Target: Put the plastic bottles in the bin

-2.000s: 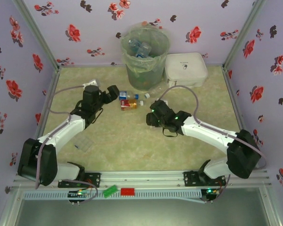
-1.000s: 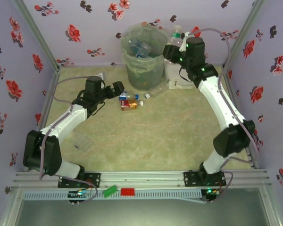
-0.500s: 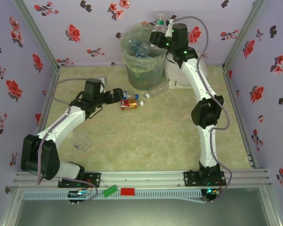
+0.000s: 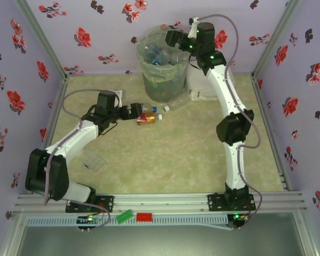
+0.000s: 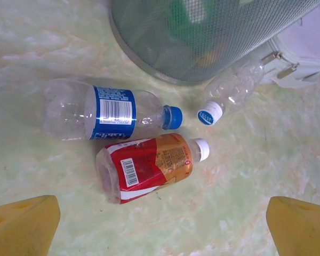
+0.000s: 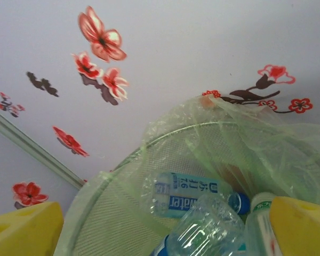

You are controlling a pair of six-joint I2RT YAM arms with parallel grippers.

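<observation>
The bin [image 4: 162, 72], grey-green mesh with a clear bag over its rim, stands at the back wall and holds several plastic bottles [image 6: 202, 194]. My right gripper [image 4: 170, 39] hovers open over its right rim, with a clear bottle [image 6: 208, 229] lying loose in the bin below its yellow fingers [image 6: 24, 229]. My left gripper [image 4: 134, 111] is open just left of a blue-labelled bottle [image 5: 104, 109] and a red-orange labelled bottle [image 5: 149, 165] lying on the table. A clear bottle [image 5: 232, 90] with a blue-white cap lies against the bin's foot.
A flat white square box [image 4: 209, 77] sits right of the bin. A crumpled clear plastic piece [image 4: 94, 161] lies near the left arm. Flowered walls close in the table on three sides.
My right arm swung its bottle leftward over the bin and opened; the bottle now lies inside. My left gripper edged closer to the two bottles on the table.
</observation>
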